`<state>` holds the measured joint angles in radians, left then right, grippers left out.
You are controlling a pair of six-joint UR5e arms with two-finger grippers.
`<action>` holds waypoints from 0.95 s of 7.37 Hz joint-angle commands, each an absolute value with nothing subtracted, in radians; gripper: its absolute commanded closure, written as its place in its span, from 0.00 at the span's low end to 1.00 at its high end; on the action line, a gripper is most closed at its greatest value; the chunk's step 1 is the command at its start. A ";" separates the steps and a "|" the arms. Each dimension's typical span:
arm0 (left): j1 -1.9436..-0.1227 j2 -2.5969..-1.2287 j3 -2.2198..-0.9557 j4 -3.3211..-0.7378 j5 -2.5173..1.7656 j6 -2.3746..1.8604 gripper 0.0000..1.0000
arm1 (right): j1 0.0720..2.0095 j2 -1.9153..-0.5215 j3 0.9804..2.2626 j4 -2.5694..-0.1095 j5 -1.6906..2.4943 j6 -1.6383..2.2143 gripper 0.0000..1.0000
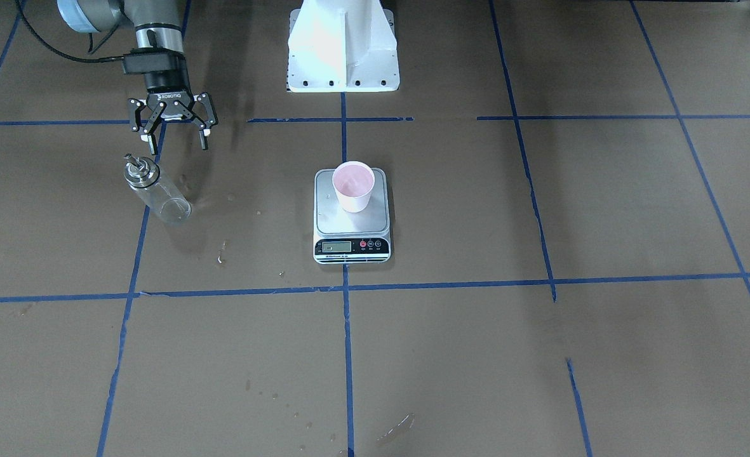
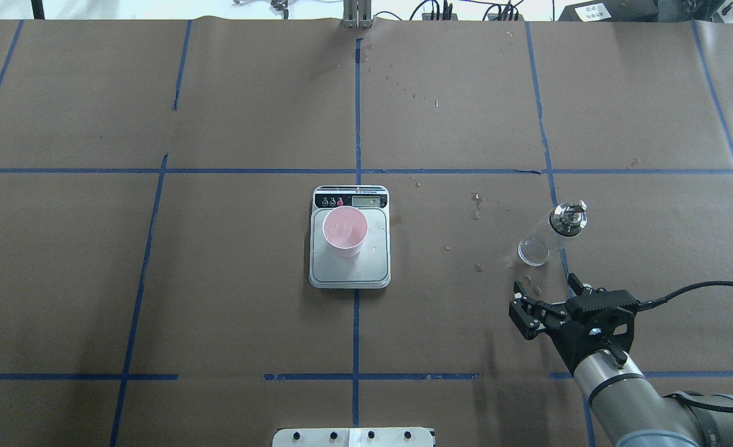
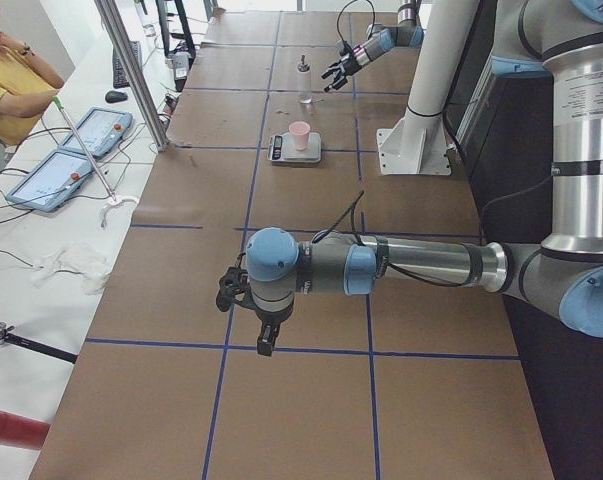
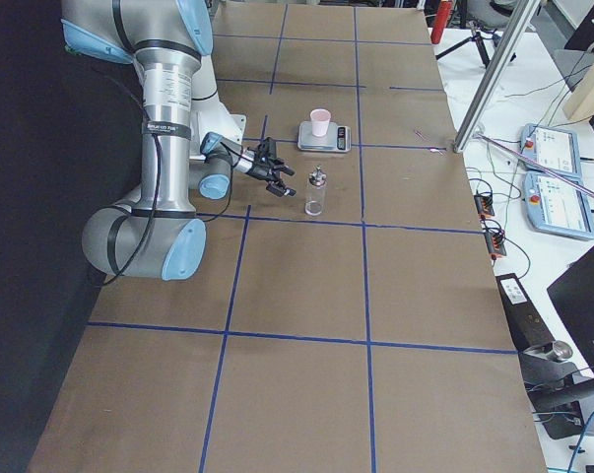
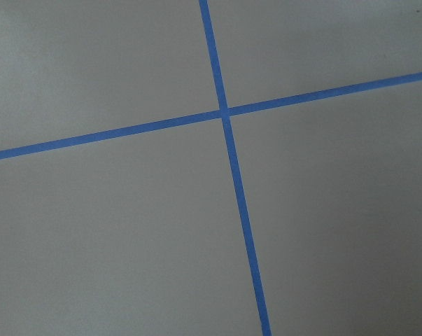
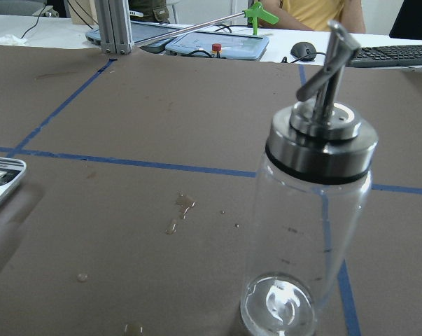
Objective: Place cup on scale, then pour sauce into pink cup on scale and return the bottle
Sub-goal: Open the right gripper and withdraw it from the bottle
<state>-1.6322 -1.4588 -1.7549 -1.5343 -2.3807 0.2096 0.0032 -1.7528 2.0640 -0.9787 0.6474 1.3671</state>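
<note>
- Pale-pink paper cup point(image 1: 354, 185) sits on flat steel digital scale point(image 1: 349, 225), so pouring gets weighed.
- Right fingers point(image 1: 204, 139) are spread beside the upright clear glass metal-capped bottle point(image 1: 157, 190), not touching it.
- Left fingers point(image 3: 265, 338): empty, above the table; open or closed, cannot tell.

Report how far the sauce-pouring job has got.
Done: the cup stands on the scale. In hand: nothing; the right gripper hangs open beside the upright bottle. The bottle looks nearly empty, so pouring may be finished; the cup's contents cannot be seen. Otherwise grasp, pour, return remain.

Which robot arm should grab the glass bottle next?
Probably right. Its jaws stand open beside the clear glass bottle with metal cap; the left arm hangs far down the table.
</note>
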 commanded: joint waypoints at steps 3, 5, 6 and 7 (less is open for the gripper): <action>-1.632 -1.456 -1.755 -1.536 -2.381 0.210 0.00 | 0.067 -1.939 2.165 -0.877 0.837 1.230 0.00; -1.632 -1.456 -1.755 -1.534 -2.381 0.210 0.00 | 0.263 -1.983 1.992 -0.540 1.046 1.010 0.00; -1.632 -1.453 -1.755 -1.534 -2.381 0.212 0.00 | 0.449 -1.985 1.920 -0.456 1.262 0.897 0.00; -1.632 -1.453 -1.755 -1.535 -2.381 0.213 0.00 | 0.632 -1.988 1.875 -0.413 1.467 0.805 0.00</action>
